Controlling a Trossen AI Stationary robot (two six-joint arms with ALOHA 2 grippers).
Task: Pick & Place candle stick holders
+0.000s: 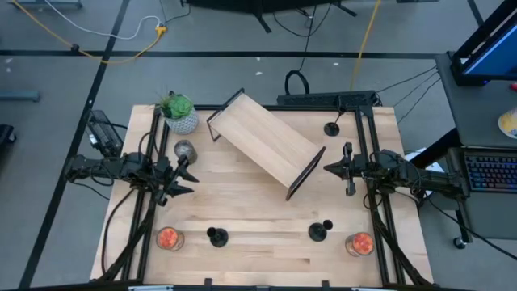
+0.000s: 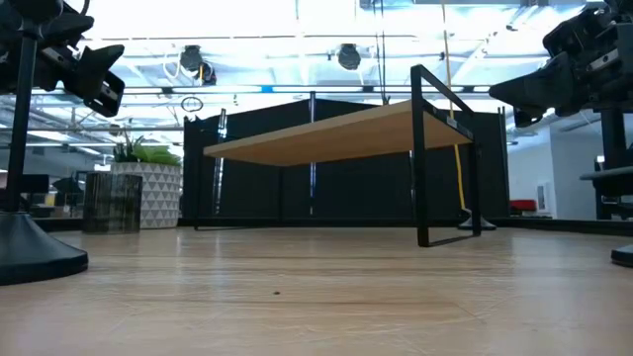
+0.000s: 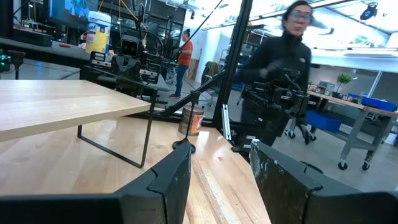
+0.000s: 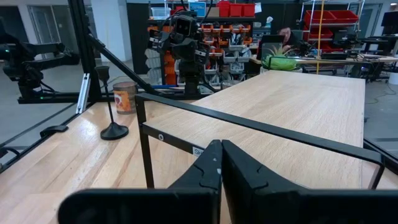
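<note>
Three black candle stick holders stand upright on their round bases on the wooden table (image 1: pixel 242 206): one near left (image 1: pixel 216 236), one near right (image 1: pixel 319 232), one far right (image 1: pixel 332 128). The near left holder (image 4: pixel 114 129) shows in the right wrist view, the near right one (image 3: pixel 183 147) in the left wrist view. My left gripper (image 1: pixel 182 179) hovers open above the table's left side, nothing between its fingers (image 3: pixel 168 180). At the right side my right gripper (image 1: pixel 329 168) hovers shut and empty, its fingertips (image 4: pixel 221 165) together.
A light wooden shelf on black metal legs (image 1: pixel 266 141) stands slantwise mid-table between the arms. A potted plant (image 1: pixel 179 113) and a grey cup (image 1: pixel 185 150) stand far left. Orange jars stand near left (image 1: pixel 167 238) and near right (image 1: pixel 359 242). A person (image 3: pixel 280 68) stands beyond the table's right side.
</note>
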